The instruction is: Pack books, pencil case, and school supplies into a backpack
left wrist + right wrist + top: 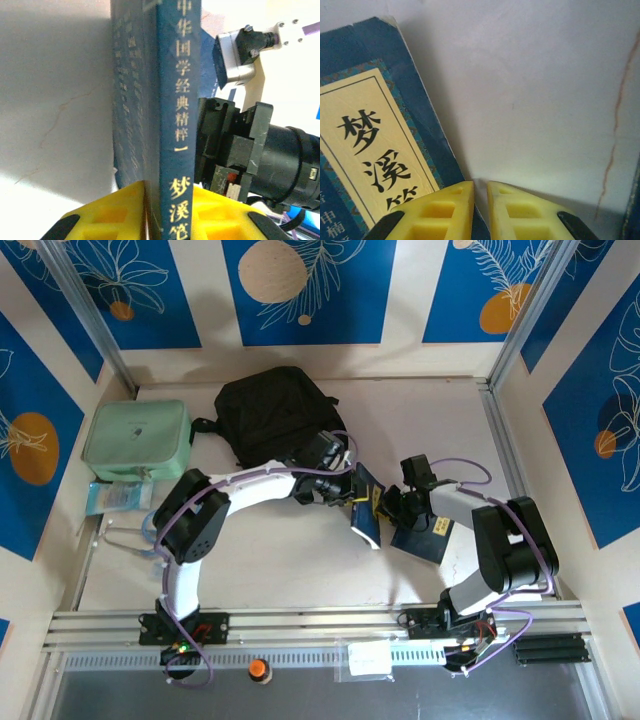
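Observation:
A dark blue book [366, 502] stands tilted on its edge at mid-table. My left gripper [345, 488] is shut on it, the yellow fingers [125, 205] pressing both sides of the gold-lettered spine [177, 100]. My right gripper [393, 508] is just right of that book. Its fingers [450, 210] are nearly together, and the edge of the yellow-labelled book [375, 135] runs into the slit between them. A second blue book [425, 540] lies flat under the right arm. The black backpack [275, 410] sits behind the left gripper. A mint-green soft case [137, 433] lies far left.
A light blue packet [118, 497] and a clear item [140, 530] lie by the left wall below the green case. An orange-capped object [258, 668] rests on the front rail. The right arm's wrist camera [235, 55] looms close behind the held book.

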Motion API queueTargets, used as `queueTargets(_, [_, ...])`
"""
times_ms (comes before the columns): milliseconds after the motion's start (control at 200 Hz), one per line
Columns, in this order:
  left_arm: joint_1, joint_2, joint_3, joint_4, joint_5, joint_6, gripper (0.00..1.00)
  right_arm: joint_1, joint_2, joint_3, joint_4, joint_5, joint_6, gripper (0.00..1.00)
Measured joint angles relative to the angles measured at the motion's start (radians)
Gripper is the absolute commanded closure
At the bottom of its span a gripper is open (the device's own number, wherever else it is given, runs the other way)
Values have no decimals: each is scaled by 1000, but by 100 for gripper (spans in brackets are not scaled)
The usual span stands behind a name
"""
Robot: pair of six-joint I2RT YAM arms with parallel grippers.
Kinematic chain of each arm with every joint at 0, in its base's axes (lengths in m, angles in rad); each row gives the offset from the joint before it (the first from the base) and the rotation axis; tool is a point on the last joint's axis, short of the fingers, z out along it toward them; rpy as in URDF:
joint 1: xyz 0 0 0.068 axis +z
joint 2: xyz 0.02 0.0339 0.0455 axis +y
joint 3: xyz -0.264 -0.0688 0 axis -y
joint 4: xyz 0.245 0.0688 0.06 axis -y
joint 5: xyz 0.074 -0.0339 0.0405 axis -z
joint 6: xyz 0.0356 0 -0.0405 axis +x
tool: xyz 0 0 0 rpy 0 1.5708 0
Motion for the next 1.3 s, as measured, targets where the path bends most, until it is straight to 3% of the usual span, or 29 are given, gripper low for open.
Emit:
queueTargets(145, [-2, 0, 32, -95, -34, 64, 82, 0, -15, 0, -18, 15, -15, 81])
queueTargets(365, [0, -14, 45, -185, -70, 134, 100, 0, -34, 11, -44, 29, -37, 78])
queueTargets(460, [13, -27, 48, -204, -79, 159, 100, 0, -50, 16, -45, 32, -45, 74])
queueTargets(680, [67, -102, 48, -210, -104, 202, 100, -9, -148, 18, -20, 10, -58, 49])
queueTargets(1025, [217, -250, -70, 168, -160, 48, 100, -22, -222, 18, 294, -204, 153, 18])
queueTargets(1300, [255, -255, -145, 451, -199, -174, 100, 59, -232, 10, 577, -195, 399, 11])
